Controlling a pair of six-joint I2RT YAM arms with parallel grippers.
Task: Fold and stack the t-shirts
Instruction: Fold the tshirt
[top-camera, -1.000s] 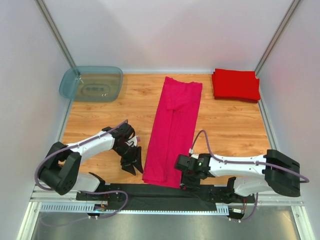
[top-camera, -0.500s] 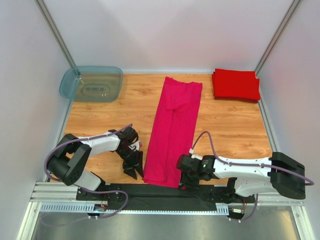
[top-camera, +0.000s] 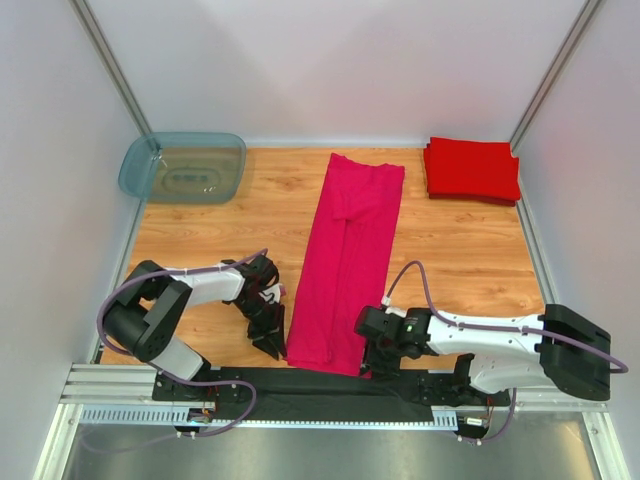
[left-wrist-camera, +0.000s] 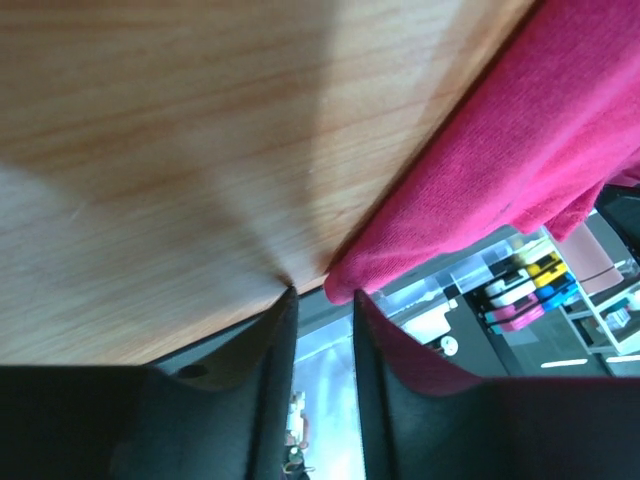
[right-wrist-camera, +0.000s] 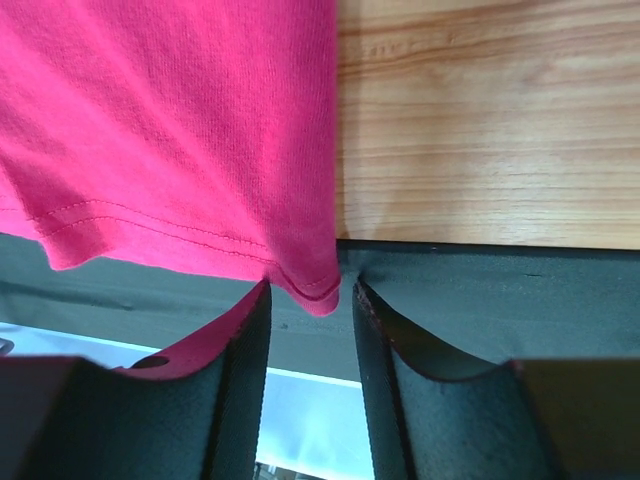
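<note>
Two near corners of the magenta t-shirt (top-camera: 345, 260), lying long on the table (top-camera: 450, 250), sit at part-open jaws: left gripper (left-wrist-camera: 322, 296) and right gripper (right-wrist-camera: 310, 287) aren't pinching yet (red stack (top-camera: 471, 170) lies far right). Next, I judge: close, lift, fold forward.

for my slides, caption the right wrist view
Right hand open around the hem corner of the magenta-pink t-shirt at the wooden table edge
</note>
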